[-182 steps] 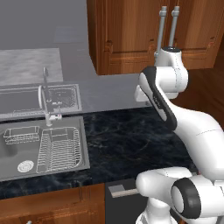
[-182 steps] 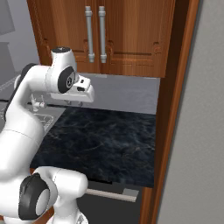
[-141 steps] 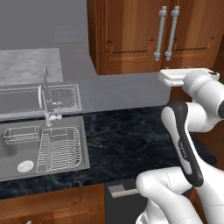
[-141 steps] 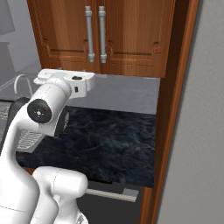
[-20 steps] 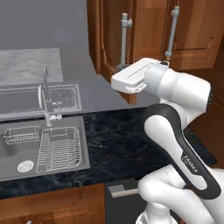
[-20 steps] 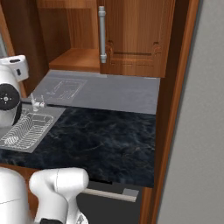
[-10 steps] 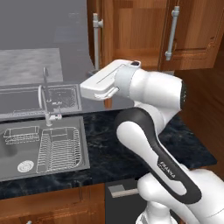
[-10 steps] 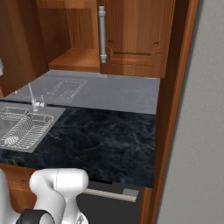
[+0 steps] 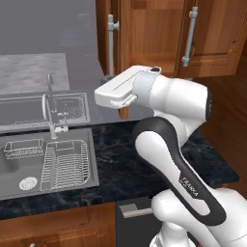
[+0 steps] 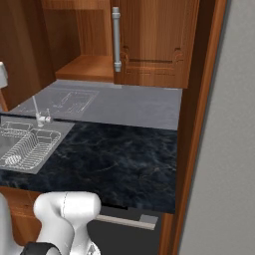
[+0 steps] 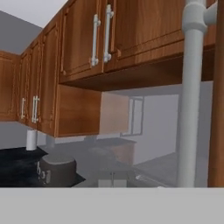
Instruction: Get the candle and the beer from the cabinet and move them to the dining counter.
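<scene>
Two questions for anyone who runs these arms: which step is it on, and is it holding anything? — rolo

Door-opening step, I'd say. The cabinet [image 10: 154, 45] has its left door [image 9: 103, 34] standing open, nearly edge-on in the left base view. The right door [image 9: 217, 34] is shut. The gripper [image 9: 111, 96] hangs just below and in front of the open door's handle [image 9: 112, 44]. From the hand view, that silver bar runs right alongside the hand. The jaws are clenched tight with nothing between them, so it's not gripping the handle, and it's carrying neither item. — tess

So where are the candle and the beer? — rolo

Honestly can't tell. The right base view looks into the open half and I see a bare wooden shelf [image 10: 87, 67]. That corner is dark and small though, so they could be further back or behind the shut door. Nothing has reached the dining counter as far as I can judge. What's below the arm is the black counter [image 10: 114, 159] with the sink [image 9: 48, 159], which is the wrong one. — tess

Next move? — rolo

My guess is pull the hand clear of the door, spread the fingers and swing round to face the opening. If that half really is empty, the right door needs opening too. Watch the open door's edge, it's close to the wrist. — tess
</scene>
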Robot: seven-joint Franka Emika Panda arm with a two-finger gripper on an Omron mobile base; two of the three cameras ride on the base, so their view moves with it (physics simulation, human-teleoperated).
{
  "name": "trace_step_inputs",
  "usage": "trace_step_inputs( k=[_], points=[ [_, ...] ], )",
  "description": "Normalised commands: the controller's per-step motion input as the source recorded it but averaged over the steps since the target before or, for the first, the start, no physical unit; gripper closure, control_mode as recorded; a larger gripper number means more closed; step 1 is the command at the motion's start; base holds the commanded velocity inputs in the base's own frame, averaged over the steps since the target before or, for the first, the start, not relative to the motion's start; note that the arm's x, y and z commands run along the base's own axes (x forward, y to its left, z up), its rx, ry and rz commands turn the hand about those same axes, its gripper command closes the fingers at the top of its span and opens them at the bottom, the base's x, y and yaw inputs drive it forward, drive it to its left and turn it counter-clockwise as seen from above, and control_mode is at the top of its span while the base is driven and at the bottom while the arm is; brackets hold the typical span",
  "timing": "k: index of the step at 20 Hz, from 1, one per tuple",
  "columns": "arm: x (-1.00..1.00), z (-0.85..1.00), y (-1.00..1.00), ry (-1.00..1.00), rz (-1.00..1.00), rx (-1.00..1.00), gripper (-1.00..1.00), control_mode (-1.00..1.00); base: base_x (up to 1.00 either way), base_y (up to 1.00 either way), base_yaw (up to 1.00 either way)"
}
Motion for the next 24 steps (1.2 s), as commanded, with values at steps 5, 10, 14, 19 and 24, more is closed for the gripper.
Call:
trace_step_inputs(
  k=[5, 10, 14, 19, 24],
  points=[
    [-0.03, -0.03, 0.07, 0.0, 0.05, 0.0, -1.0, -1.0, 0.0, 0.0, 0.0],
    [-0.2, -0.02, 0.03, -0.01, 0.03, 0.0, -1.0, -1.0, 0.0, 0.0, 0.0],
    [-0.46, 0.0, -0.01, 0.0, 0.0, 0.0, -1.0, -1.0, 0.0, 0.0, 0.0],
    [-0.61, 0.0, -0.19, 0.0, 0.0, 0.0, -1.0, -1.0, 0.0, 0.0, 0.0],
    [-0.29, 0.0, -0.78, 0.0, 0.01, 0.0, -1.0, -1.0, 0.0, 0.0, 0.0]
  ],
)
